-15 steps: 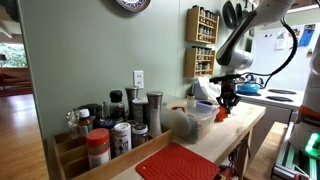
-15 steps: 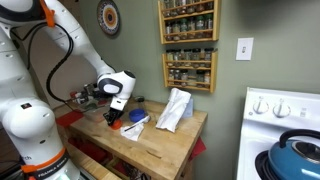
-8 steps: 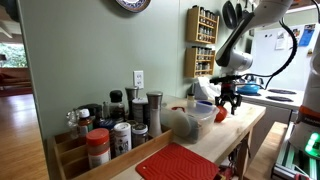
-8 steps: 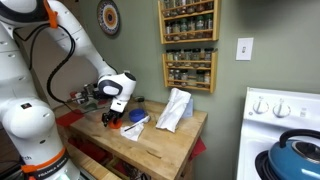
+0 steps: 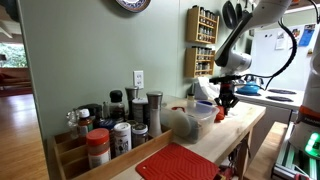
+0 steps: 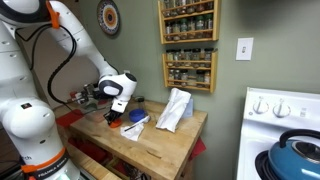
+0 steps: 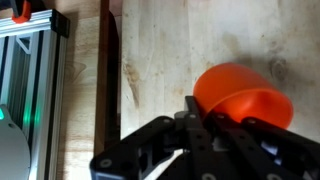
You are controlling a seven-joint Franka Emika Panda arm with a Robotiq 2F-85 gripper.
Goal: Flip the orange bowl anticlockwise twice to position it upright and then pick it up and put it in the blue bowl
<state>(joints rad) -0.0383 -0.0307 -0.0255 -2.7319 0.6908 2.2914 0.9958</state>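
The orange bowl (image 7: 240, 85) lies tipped on its side on the wooden counter (image 7: 160, 50), its opening facing the wrist camera. My gripper (image 7: 222, 118) comes in from the bottom of the wrist view, and its black fingers close over the bowl's near rim. In both exterior views the gripper (image 5: 226, 100) (image 6: 115, 116) points down at the counter, with the bowl (image 5: 221, 115) (image 6: 118, 125) just below it. A blue object that may be the blue bowl (image 6: 137, 101) sits just behind the gripper.
A white plastic bag (image 6: 175, 108) stands at the back of the counter. A white cloth (image 6: 136, 128) lies beside the bowl. A red ridged mat (image 5: 180, 163) and several spice jars (image 5: 110, 130) sit at one end of the counter. A stove with a blue kettle (image 6: 298, 155) adjoins it. The counter edge (image 7: 110, 60) is close.
The wrist turned slightly and came back. The fingers were already nearly closed half a second ago and are still drawn in on the bowl, which stays low at the counter.
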